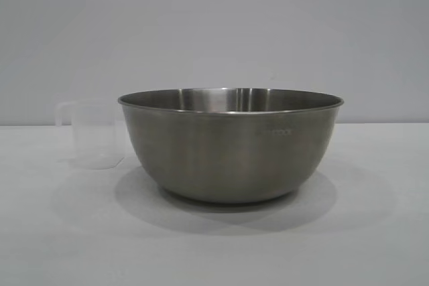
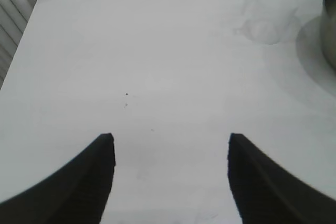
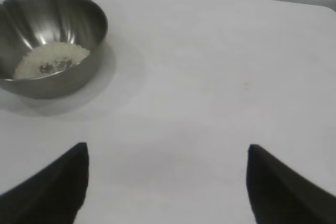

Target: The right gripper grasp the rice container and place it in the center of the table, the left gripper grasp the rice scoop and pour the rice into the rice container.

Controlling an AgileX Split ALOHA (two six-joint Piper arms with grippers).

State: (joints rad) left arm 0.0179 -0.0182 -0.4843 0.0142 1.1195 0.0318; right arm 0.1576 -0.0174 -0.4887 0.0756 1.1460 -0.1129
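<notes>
Steel rice container [image 1: 231,145] is sitting mid-table with rice [image 3: 51,59] already inside, rice scoop [image 1: 90,133] just beside it. Right gripper [image 3: 168,182] is hovering well short of it, spread wide and empty; left gripper [image 2: 170,177] is pointing toward the scoop, half spread, empty.

Rice [image 3: 51,59] lies in the bowl [image 1: 231,145]; scoop [image 1: 90,133] stands at its left.

Faint lettering on the rice container [image 1: 231,145] side, not readable

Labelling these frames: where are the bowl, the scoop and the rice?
bowl [image 1: 228,155], exterior view, outer side wall.
scoop [image 1: 94,135], exterior view, clear body.
rice [image 3: 50,59], right wrist view, pile on the bowl's bottom.
</notes>
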